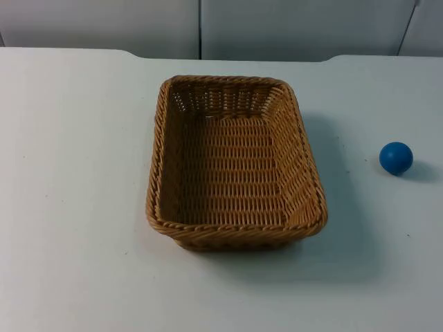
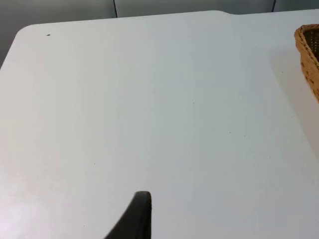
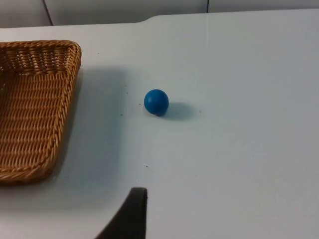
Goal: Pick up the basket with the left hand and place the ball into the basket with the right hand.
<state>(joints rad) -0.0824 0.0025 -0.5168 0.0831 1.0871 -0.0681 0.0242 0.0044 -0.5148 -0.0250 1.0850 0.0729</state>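
Left gripper [image 2: 137, 219], right gripper [image 3: 130, 216]: grip state unclear, both off the basket [image 1: 235, 162]; ball [image 1: 396, 158] lies right of it, untouched.

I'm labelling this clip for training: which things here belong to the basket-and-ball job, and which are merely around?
Belongs to the job:
wicker basket, standing on the table
blue ball, on the table beside the basket, apart from it

Merely around:
white table
grey partition wall

A white surface [image 1: 76, 173] runs back to a grey partition wall [image 1: 104, 24], whose panels meet at dark vertical seams. The far edge of the surface has rounded corners. Soft, even light falls from above.
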